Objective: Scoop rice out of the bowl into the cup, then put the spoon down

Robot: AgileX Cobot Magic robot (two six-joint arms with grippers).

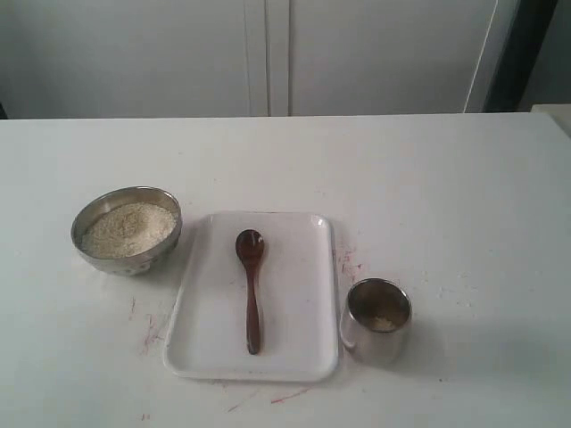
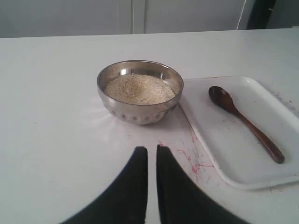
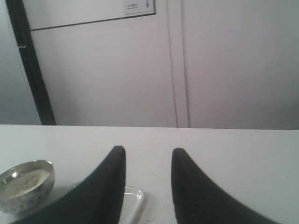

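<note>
- Steel bowl (image 1: 125, 260) is sitting on the white table (image 1: 464, 196), left of the tray (image 1: 299, 312) in the exterior view, and we are seeing it heaped with rice (image 1: 129, 229).
- We are finding the spoon (image 1: 252, 294) lying flat on the white tray, scoop end toward the far edge and handle toward the near edge. Nothing is touching it.
- The cup (image 1: 375, 346) is standing just beside the tray's right edge, well apart from the bowl. We are noting a small patch of grains at its bottom.
- The left gripper (image 2: 151, 151) is pointing toward the bowl, fingers pressed almost together and pinching nothing.
- The right gripper (image 3: 148, 151) is hanging above the table, fingers spread and nothing between them.
- We are judging the step ambiguous. A resting spoon and two free grippers fit either a pickup not yet begun or a finished set-down. The grains in the cup are leaning us toward the latter, but we cannot tell.
- If scooping is due, the next move is calling for one gripper to lower over the thin handle. The jaws should be straddling it crosswise and closing gently, since the handle is lying flush on the tray.
</note>
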